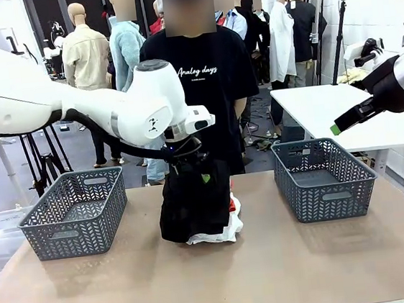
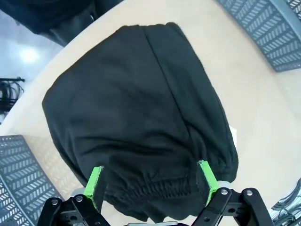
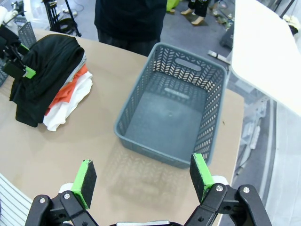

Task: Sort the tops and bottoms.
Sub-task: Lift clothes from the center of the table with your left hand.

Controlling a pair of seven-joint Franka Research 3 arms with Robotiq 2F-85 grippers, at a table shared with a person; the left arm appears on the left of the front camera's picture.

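Observation:
A pile of clothes lies at the table's middle. On top is one of the bottoms, a plain black garment [image 1: 193, 203] [image 2: 136, 108] [image 3: 47, 66], draped over the tops. Under it an orange-red top [image 3: 66, 94] and white tops [image 1: 228, 228] [image 3: 66, 110] stick out. My left gripper [image 1: 189, 164] [image 2: 151, 181] is down on the pile, open, its green pads standing on either side of the black garment's elastic waistband. My right gripper [image 1: 338, 126] [image 3: 143, 174] hangs open and empty in the air beside the right basket.
Two dark grey lattice baskets stand on the table, one at the left [image 1: 71, 216] and one at the right [image 1: 324, 182] [image 3: 141, 101], both with nothing in them. A person in a black printed T-shirt [image 1: 201, 72] stands behind the pile. A white table [image 1: 328, 109] stands beyond the right basket.

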